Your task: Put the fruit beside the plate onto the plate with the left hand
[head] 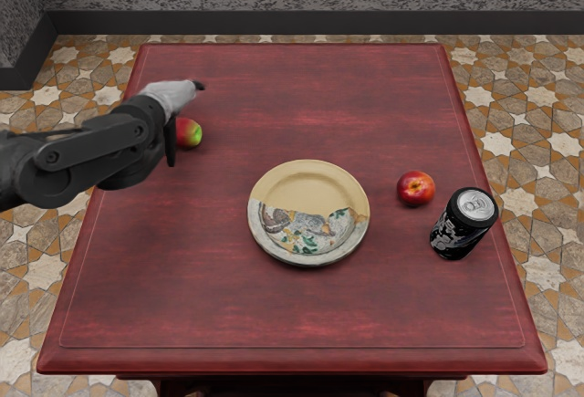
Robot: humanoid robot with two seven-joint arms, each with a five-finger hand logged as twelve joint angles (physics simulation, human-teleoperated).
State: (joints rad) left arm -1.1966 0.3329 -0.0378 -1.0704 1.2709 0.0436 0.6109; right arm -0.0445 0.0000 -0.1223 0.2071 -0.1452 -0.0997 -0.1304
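1. The table (182,260) is dark red wood, and a round plate (310,187) with a cream upper half and a patterned lower half lies flat near its middle
2. A red apple (416,188) sits on the table just to the right of the plate, close to the rim but not touching it
3. The apple is nearly round, so no long axis shows; its dimpled stem end faces up
4. A black can (464,224) stands near the apple, to its lower right, with its silver top tipped toward the upper right
5. A red-and-green fruit (190,132) rests on the table well to the left of the plate, near the table's left edge; it too is rounded, with the red side to the left and the green side to the right
6. The left arm comes in from the left edge, and the left robot hand (169,98) is above and just left of the red-and-green fruit
7. The hand is released: one finger points up and to the right, another hangs straight down beside the fruit, and nothing is grasped
8. Whether the hanging finger touches the fruit cannot be told
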